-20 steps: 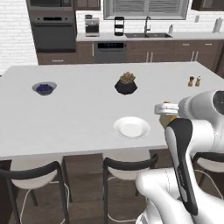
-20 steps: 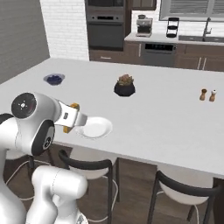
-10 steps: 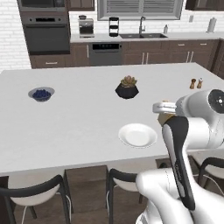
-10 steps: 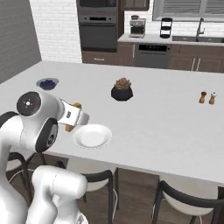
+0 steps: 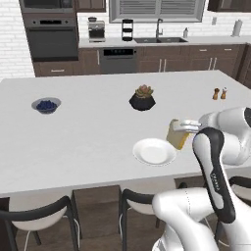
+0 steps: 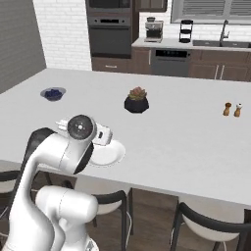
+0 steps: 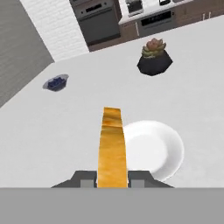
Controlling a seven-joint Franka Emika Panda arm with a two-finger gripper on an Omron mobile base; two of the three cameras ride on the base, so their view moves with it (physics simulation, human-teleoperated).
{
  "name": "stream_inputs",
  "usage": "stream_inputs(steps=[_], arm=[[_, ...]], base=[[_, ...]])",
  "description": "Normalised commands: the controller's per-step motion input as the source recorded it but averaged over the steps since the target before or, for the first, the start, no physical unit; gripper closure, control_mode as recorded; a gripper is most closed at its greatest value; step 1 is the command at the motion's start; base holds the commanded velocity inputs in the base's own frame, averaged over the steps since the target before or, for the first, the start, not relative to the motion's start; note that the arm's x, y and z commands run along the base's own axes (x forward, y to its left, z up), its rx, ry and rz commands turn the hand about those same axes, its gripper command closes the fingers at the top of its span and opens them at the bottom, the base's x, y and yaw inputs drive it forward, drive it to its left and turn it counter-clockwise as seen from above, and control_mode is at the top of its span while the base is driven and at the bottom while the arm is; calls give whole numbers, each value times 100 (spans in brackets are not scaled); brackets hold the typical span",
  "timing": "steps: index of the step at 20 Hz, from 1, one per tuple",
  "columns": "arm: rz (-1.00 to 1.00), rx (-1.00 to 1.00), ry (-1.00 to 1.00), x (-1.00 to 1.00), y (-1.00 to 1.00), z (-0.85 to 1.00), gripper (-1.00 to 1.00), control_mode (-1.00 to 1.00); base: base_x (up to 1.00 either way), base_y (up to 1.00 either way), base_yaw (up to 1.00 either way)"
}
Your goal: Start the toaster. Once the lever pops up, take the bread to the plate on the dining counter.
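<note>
Both base views shift between the earlier pictures and now, so the camera moves with the base; the large white dining counter [image 5: 88, 142] takes up more of the picture and the round white plate [image 5: 154, 151] sits closer to the arm. The two-finger gripper [image 5: 188, 126], clamped on the flat tan bread slice [image 5: 176, 134], now hangs just beside the plate's right rim rather than apart from it.

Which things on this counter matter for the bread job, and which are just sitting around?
Part of the job: the bread held in the gripper, the plate, the dining counter.

Just lying about: the bowl of blue berries, the potted succulent, the salt and pepper shakers.
</note>
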Motion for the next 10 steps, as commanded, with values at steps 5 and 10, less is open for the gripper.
stream_inputs(steps=[5, 10], arm=[[32, 6, -5, 46, -3, -52, 100, -100], [23, 0, -3, 38, 0, -59, 100, -100]], base=[[0, 0, 0], [0, 0, 0]])
